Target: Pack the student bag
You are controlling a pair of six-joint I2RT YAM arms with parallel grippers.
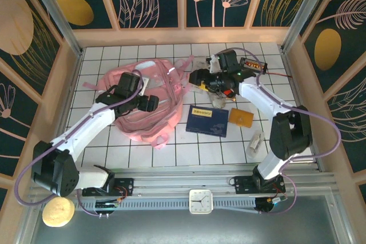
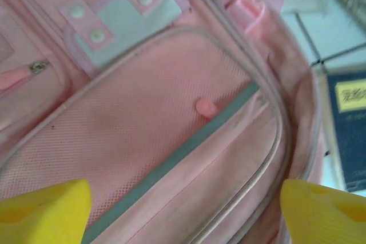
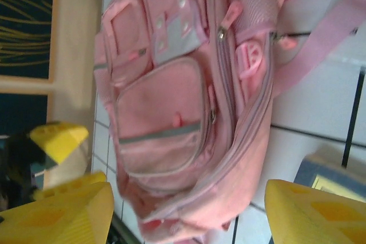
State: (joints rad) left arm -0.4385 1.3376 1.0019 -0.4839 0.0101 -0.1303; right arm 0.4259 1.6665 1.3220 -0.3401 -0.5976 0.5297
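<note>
The student bag, a large soft pink backpack, lies front side up on the white tiled table, left of centre. My left gripper hovers low over its front. In the left wrist view that gripper is open, its yellow fingertips straddling the front pocket with its grey strip, gripping nothing. My right gripper is at the bag's upper right edge. In the right wrist view it is open and empty, and the whole bag lies beyond its yellow fingertips.
A dark blue book lies just right of the bag, with an orange card beside it. A small pale object sits near the right arm's base. A white clock and a yellow round sponge rest at the near edge.
</note>
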